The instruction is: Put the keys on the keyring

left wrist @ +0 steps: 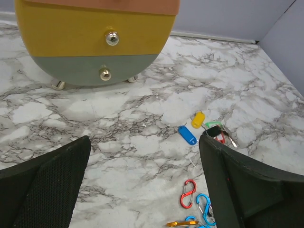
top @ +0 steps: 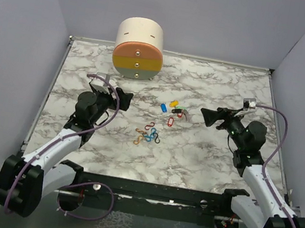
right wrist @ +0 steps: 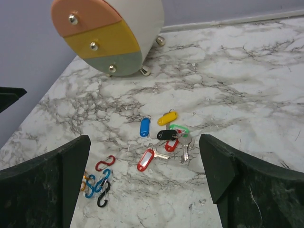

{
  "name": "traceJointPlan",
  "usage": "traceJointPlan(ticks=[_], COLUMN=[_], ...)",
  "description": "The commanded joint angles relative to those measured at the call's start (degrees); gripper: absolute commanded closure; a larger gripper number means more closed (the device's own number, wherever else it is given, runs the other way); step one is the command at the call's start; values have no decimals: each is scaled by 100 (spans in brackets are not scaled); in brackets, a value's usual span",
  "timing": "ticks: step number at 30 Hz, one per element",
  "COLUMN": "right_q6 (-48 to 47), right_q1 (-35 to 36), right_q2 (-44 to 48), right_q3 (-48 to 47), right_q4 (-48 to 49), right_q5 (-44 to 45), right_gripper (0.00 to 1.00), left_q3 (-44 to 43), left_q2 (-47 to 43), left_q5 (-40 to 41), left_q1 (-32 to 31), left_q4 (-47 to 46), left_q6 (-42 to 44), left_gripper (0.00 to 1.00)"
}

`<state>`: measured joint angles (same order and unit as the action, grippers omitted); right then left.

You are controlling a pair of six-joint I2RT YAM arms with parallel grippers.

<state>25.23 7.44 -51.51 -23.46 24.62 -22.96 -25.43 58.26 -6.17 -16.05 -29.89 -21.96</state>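
Plainly the right gripper (top: 205, 116) was the nearer one: the keys (top: 173, 109) lay in a loose cluster on the marble-patterned table (top: 222, 85) just to its left, between the two arms. The left gripper (top: 125, 100) sat further off on the other side, closer to the heap of clip loops (top: 148, 135). Both sets of jaws stood wide, holding nothing. From the right wrist I saw the blue key (right wrist: 145, 127) ahead, its long axis running nearly straight away from the fingers (right wrist: 52, 185), with the yellow key (right wrist: 167, 118) beyond it lying slantwise. The green key (right wrist: 179, 128), a black tag (right wrist: 166, 135) and some metal blades (right wrist: 184, 149) were bunched together, the red key (right wrist: 146, 159) just beside them; I couldn't make out the keyring itself. The heads looked like smooth, hard plastic, flat rounded lozenges, and I judged they'd sit low and slippery on that glossy top.
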Motion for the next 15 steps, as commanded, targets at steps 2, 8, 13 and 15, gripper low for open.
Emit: traceJointPlan(ticks=[2, 8, 13, 15], right_q6=[-144, -257, -442, -479], right_q1=[-4, -11, -6, 2], right_q2=[-167, -282, -360, -409], right_q3=[-288, -403, -509, -530], right_q4=[-566, -854, -1197, -1207], right_q5=[273, 585, 944, 967], right_gripper=[0, 0, 0, 0], left_q3=[121, 520, 491, 412], left_q2=[-390, -753, -753, -651], left_q5=[195, 777, 770, 670], left_q1=[-29, -25, -25, -29], left_q4=[-271, -276, -159, -96], left_q6=[-165, -844, -706, -582], left_gripper=[1, 1, 1, 1])
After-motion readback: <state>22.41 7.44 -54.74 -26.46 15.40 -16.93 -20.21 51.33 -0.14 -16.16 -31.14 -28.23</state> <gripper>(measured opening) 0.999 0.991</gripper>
